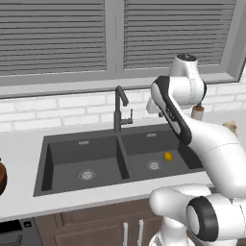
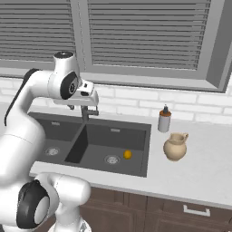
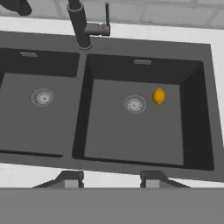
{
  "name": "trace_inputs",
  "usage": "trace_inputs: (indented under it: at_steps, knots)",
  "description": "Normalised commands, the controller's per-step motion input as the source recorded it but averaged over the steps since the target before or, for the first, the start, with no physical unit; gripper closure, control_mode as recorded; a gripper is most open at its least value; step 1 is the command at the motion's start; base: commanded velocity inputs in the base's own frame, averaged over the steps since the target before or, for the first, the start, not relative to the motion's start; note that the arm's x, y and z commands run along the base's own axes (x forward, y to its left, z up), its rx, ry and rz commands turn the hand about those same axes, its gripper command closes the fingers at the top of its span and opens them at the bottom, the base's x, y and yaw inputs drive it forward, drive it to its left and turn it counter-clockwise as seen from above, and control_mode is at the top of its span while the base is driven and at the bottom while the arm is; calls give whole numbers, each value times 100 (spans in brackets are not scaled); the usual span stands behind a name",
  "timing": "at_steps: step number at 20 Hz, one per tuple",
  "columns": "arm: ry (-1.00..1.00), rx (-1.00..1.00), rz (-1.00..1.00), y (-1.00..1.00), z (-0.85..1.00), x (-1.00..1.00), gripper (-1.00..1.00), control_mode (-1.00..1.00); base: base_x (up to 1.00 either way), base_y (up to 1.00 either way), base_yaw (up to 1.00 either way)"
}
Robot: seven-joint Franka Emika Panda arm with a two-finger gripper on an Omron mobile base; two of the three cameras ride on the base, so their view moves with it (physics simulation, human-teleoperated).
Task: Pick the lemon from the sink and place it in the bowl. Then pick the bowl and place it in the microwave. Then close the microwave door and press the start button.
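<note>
The lemon (image 3: 159,96) is small and yellow-orange. It lies on the floor of the right basin of the dark grey sink (image 3: 83,131), just right of that basin's drain (image 3: 134,104). It also shows as the lemon (image 1: 167,155) and the lemon (image 2: 128,154) in the base views. My gripper (image 3: 110,178) hangs high above the sink's front rim, open, with nothing between its fingertips (image 3: 70,177). In the right base view the gripper (image 2: 77,106) is near the faucet top. A slice of the reddish-brown bowl (image 1: 1,178) sits on the counter at the far left. The microwave and its door are out of view.
A tall dark faucet (image 1: 119,108) stands behind the divider between the basins. On the counter to the right of the sink are a small bottle (image 2: 164,119) and a tan jug (image 2: 176,146). A brick backsplash and a blinded window lie behind.
</note>
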Motion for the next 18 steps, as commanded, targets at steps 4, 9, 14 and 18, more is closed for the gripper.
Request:
trace_inputs:
  at_steps: [4, 9, 14, 18]
  knots:
    - [0, -1, -4, -24, -11, -18, -100, -100, 0, 0, 0]
    - [16, 4, -20, -73, -74, 18, -100, -100, 0, 0, 0]
    - [28, 12, -14, -88, -99, 37, -100, -100, 0, 0, 0]
    - [20, 22, -8, -74, -100, 59, -100, -100, 0, 0, 0]
